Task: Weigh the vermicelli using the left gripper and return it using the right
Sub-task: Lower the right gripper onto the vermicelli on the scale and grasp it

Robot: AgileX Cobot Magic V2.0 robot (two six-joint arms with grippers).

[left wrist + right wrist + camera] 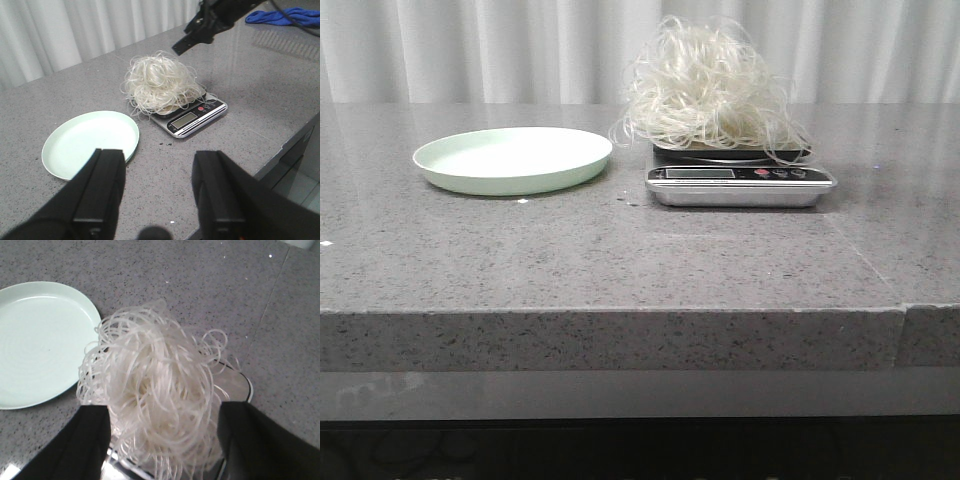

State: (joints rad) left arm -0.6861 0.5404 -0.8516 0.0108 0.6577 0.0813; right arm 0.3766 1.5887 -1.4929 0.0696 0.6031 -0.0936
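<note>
The vermicelli [705, 88] sits heaped on the pan of the scale [740, 184], which stands on the grey tabletop [620, 250] just right of the empty green plate [513, 159]. The weighing half appears to be done, so the step in hand is judged to be the return by the right arm. In the right wrist view the right tool [162, 440] is spread wide, one finger to each side of the mound, and nothing is gripped yet. For a good pick, the fingers are best sunk deep into the middle of the heap before closing, so that a thick bundle is caught rather than a few outer loops; the scale pan should not be pinched or pushed. The lift is best made straight up and slowly, since trailing strands could snag on the scale's edge and drag it.

The left tool [160, 195] is held back over the near tabletop, also wide open and empty, well apart from the plate and scale.

The mound is seen as a loose, springy tangle of thin, pale, translucent strands, with stray loops hanging past the pan and over the scale's back and sides. It is judged light and prone to shedding strands when moved. The scale's display cannot be read.
</note>
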